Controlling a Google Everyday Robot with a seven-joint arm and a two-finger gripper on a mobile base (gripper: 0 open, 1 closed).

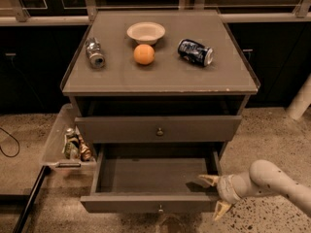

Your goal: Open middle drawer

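The hand (216,195) sits low at the front right corner of the desk (160,79), its two fingers (209,179) spread apart. One fingertip reaches over the inside of the middle drawer (146,203); the other hangs just outside its front. The pale arm (272,181) comes in from the right.

The middle drawer is pulled well out, its shallow box bare inside, with a small round knob (160,208) on the front. Above it the top drawer (121,129) stands only slightly forward, with a dark gap under the desk top.

On the desk a bowl (146,32) stands near the back edge and an orange (144,54) lies just in front of it. A blue can (195,52) lies on its side toward the right edge, and a silver can (95,53) lies toward the left edge. All four are well apart from the hand.

A clear tray (54,147) stands by the desk's left side, holding a few small items (75,147) I cannot make out.

The floor (272,135) is speckled stone. A black cable (9,140) runs along it at the left and a white post (301,98) stands at the right. Dark cabinets (34,67) line the wall behind.
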